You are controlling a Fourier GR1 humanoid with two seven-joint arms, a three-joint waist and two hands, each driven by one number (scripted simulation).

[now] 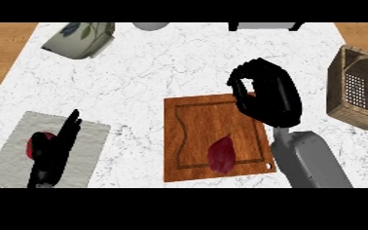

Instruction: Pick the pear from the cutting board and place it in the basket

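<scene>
A dark red pear (221,154) lies on the wooden cutting board (194,122), in its lower middle. My right hand (267,95) hovers over the board's upper right corner, well above and to the right of the pear. Its fingers are curled toward the thumb and nothing shows between them. The brown woven basket (350,88) stands at the right edge, a short way right of that hand. My left hand (54,151) rests at the lower left with straight fingers pointing up, holding nothing.
A grey mat (86,151) lies under the left hand, with a red object (36,143) on it. A leaf-patterned bowl (81,39) sits at the back left, beside a white round object (151,26). A dark-framed item (265,26) is at the back right.
</scene>
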